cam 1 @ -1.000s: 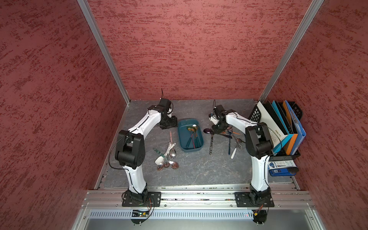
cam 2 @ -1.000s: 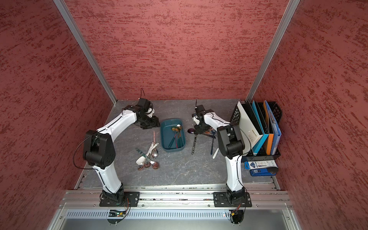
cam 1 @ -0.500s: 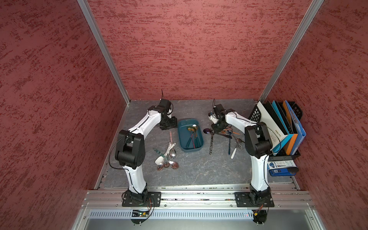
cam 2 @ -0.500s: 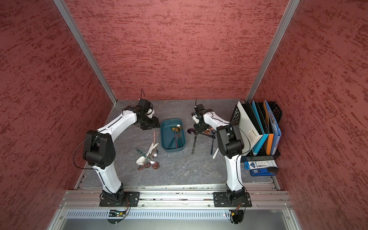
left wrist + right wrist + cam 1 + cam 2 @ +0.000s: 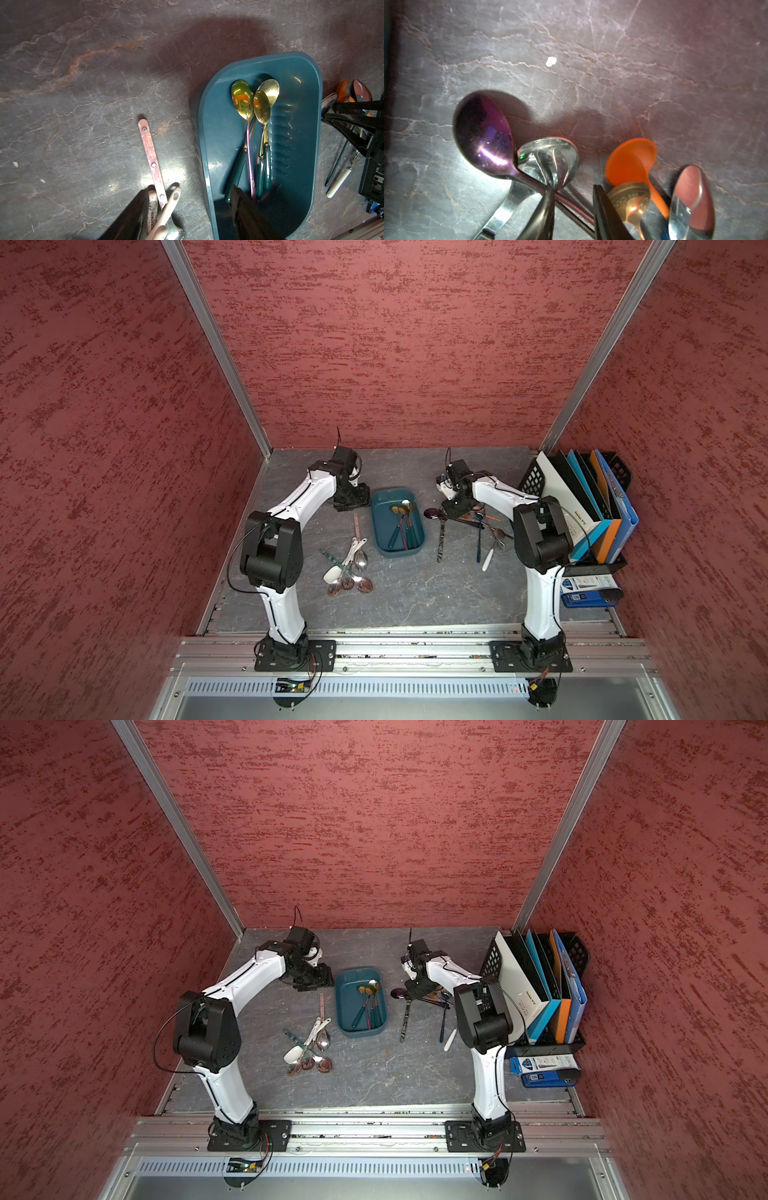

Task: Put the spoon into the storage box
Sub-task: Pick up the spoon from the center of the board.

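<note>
A purple spoon (image 5: pixel 483 135) lies on the grey table right of the storage box, its bowl showing in both top views (image 5: pixel 431 513) (image 5: pixel 398 992). My right gripper (image 5: pixel 573 207) is down over its thin handle, which runs slantwise between the two fingers but isn't gripped. The spoon rests on the table. The storage box (image 5: pixel 384 499) (image 5: pixel 347 986) (image 5: pixel 297 124), a shallow dark teal tray, holds gold-bowled spoons (image 5: pixel 243 99) with teal handles. My left gripper (image 5: pixel 190 216) hangs open at the box's left rim (image 5: pixel 351 502), one finger over the box, nothing between its fingers.
Around the right gripper lie a silver spoon (image 5: pixel 550 160), an orange spoon (image 5: pixel 631 160), a bronze spoon (image 5: pixel 631 199) and a mirror-bowled spoon (image 5: pixel 691 197). A pile of spoons (image 5: pixel 349 568) lies left of the box. A black file rack (image 5: pixel 582 506) stands at the right.
The right gripper's jaws have come in slightly on the purple spoon's handle. Both arms and the spoons stay where they were.
</note>
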Action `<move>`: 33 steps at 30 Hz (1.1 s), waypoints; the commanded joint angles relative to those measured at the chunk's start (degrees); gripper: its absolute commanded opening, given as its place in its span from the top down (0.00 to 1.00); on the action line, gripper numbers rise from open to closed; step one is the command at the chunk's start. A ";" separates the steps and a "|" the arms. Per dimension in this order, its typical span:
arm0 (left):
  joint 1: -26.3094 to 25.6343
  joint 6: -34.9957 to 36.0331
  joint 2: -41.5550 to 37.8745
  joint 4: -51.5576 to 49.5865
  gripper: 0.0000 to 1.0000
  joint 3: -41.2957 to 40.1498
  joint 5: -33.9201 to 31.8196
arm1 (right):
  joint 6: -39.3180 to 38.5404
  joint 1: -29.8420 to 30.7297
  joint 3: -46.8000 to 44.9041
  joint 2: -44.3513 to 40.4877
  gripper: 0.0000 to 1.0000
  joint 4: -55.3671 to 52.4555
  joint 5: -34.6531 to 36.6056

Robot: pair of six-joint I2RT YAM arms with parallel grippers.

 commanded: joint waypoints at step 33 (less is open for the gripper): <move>-0.13 -0.29 -0.06 0.36 0.35 1.04 1.46 | -1.02 -0.23 -7.26 -6.53 0.68 6.51 -1.66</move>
